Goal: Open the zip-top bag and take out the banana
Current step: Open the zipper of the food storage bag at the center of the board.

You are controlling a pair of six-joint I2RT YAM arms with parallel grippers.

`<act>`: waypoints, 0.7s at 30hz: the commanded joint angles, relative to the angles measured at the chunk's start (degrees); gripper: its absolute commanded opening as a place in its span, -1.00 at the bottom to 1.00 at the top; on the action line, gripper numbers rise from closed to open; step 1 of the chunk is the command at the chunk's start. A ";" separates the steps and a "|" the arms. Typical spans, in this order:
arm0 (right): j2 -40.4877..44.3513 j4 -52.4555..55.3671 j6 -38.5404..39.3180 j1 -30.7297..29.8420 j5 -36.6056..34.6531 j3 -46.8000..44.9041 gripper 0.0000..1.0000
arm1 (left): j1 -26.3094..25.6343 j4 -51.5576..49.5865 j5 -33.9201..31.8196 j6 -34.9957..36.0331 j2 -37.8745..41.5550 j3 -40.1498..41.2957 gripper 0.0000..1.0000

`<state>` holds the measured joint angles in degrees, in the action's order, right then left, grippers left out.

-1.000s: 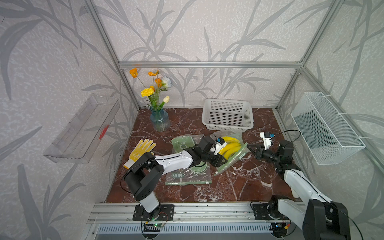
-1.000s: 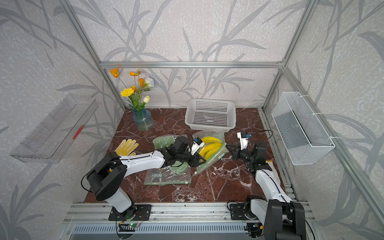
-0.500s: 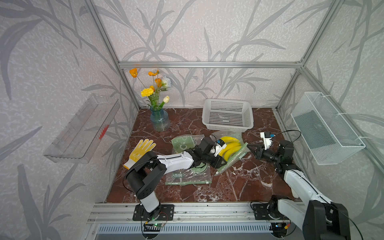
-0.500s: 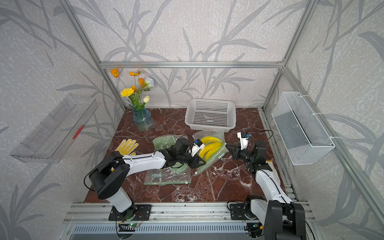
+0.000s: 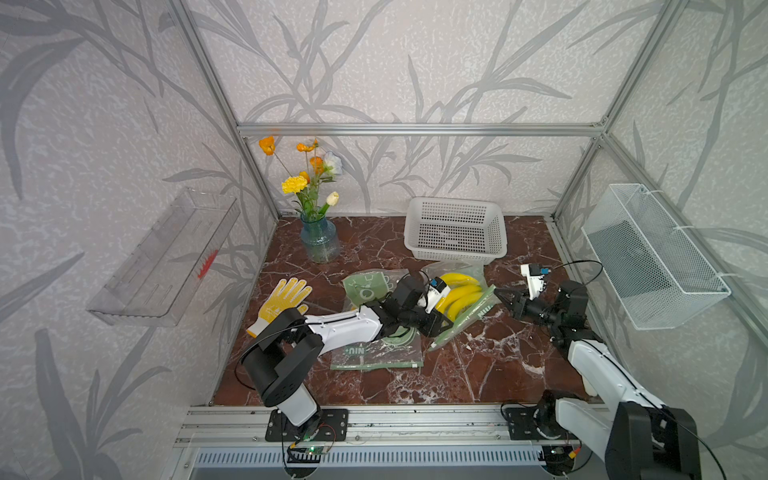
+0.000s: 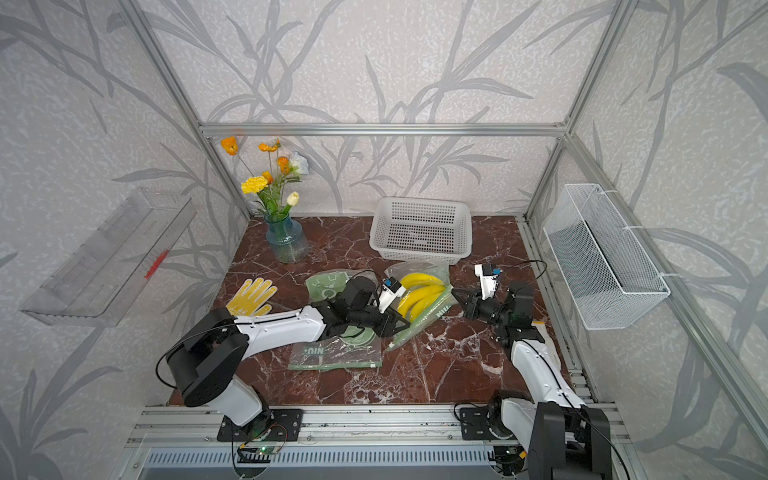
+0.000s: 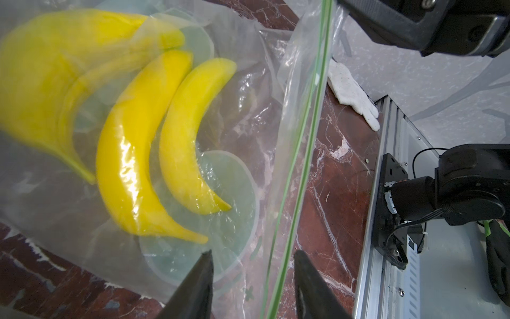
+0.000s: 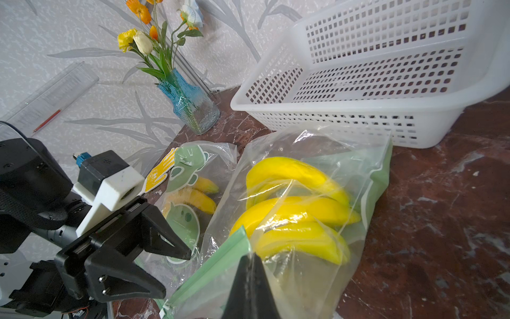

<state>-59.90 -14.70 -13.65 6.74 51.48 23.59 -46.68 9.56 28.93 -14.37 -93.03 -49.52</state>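
The bananas (image 5: 457, 291) are inside the zip-top bag (image 5: 471, 305), which lies mid-table just in front of the white basket (image 5: 457, 249). They are a small yellow bunch, and their long axis runs from near left to far right. The green zip strip (image 7: 300, 154) runs almost parallel to them along the bag's near-right edge. The mouth therefore faces the right arm, and the fruit lies beyond the strip on its far-left side.

The right gripper (image 8: 249, 255) sits at the far-right end of that strip. Its jaws are clenched on a bit of the bag's lip, with film pinched at their tip. The left gripper (image 7: 253, 252) is at the near-left end. Its jaws stand apart with the green strip passing between them, and they have not closed on anything. One finger is on the banana side of the strip and the other is on the bare-marble side.

The left gripper's free jaws are nearer the fruit. A reach for it would have to go across the strip, towards the far left.

Whether the seal has already parted along its length is hard to judge through the glare on the plastic. It probably has not fully parted.

A second printed bag (image 5: 368, 286) lies to the left, partly under the left arm, and a yellow glove (image 5: 284, 299) lies further left.
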 commanded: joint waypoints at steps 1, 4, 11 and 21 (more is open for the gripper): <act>0.66 -0.34 0.37 0.15 0.56 -0.52 -1.00 | 0.31 1.22 -0.43 -0.02 0.76 -0.32 -0.06; 0.66 -0.33 0.35 0.19 0.69 -0.53 -1.00 | 0.39 1.34 -0.73 0.04 0.31 -0.43 -0.06; 0.75 -0.21 0.45 0.14 0.78 -0.30 -1.00 | 0.39 1.31 0.91 -0.17 -2.22 -1.11 -0.08; 0.50 -1.28 -0.74 0.19 -0.34 -0.57 -1.00 | -0.38 1.01 1.57 -0.22 -2.17 0.52 -0.16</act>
<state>-59.90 -14.74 -13.82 6.76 51.44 23.59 -46.54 9.96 29.63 -14.63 -94.85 -49.52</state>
